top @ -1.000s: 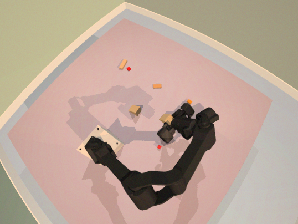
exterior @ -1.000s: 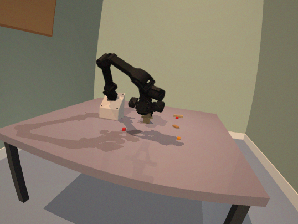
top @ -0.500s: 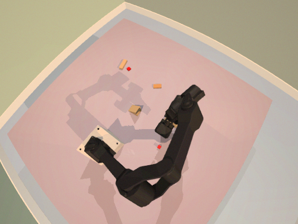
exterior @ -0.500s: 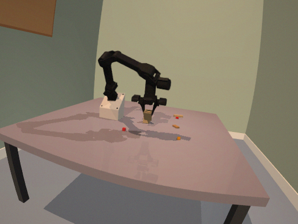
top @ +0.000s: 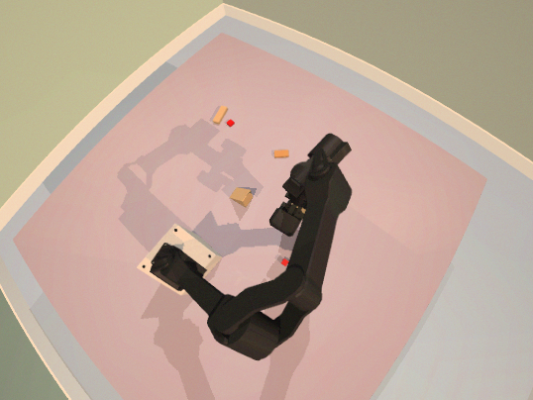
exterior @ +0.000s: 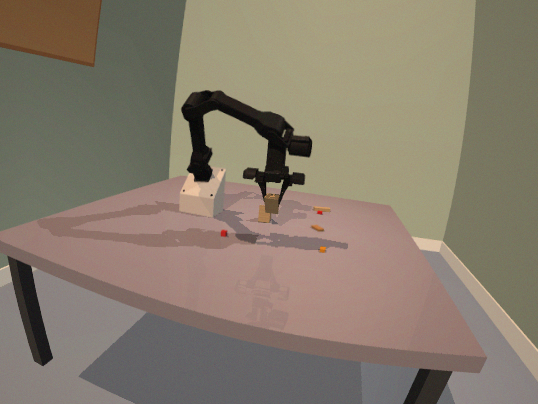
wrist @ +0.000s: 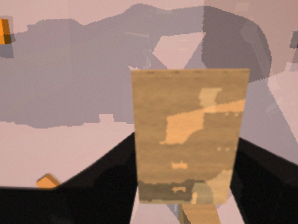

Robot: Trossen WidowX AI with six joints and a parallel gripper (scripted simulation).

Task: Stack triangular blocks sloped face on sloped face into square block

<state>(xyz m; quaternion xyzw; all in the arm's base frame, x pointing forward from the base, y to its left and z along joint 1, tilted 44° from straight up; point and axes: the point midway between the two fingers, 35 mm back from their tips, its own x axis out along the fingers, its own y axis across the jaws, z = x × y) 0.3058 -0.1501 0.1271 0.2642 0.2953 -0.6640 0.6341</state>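
My gripper (exterior: pixel 272 197) is shut on one tan triangular block (exterior: pixel 271 204) (wrist: pixel 190 130), holding it above the table. In the wrist view its broad rectangular face fills the middle between the black fingers; in the top view the arm hides nearly all of it. The other triangular block (top: pixel 242 196) (exterior: pixel 263 214) (wrist: pixel 201 215) rests on the table. In the exterior view it shows lower and partly behind the held block; in the top view it lies left of the hand, apart from it. The wrist view shows only a part of it, below the held block.
A long tan piece (top: pixel 220 115) (exterior: pixel 322 209) lies beside a red cube (top: pixel 230 123) (exterior: pixel 320 212). A flat orange piece (top: pixel 281 153) (exterior: pixel 317 228) (wrist: pixel 47 180), a small orange piece (exterior: pixel 322 249) (wrist: pixel 4 31) and another red cube (top: pixel 284 262) (exterior: pixel 224 233) lie around. The arm's white base (top: pixel 213 257) (exterior: pixel 197 202) stands nearby.
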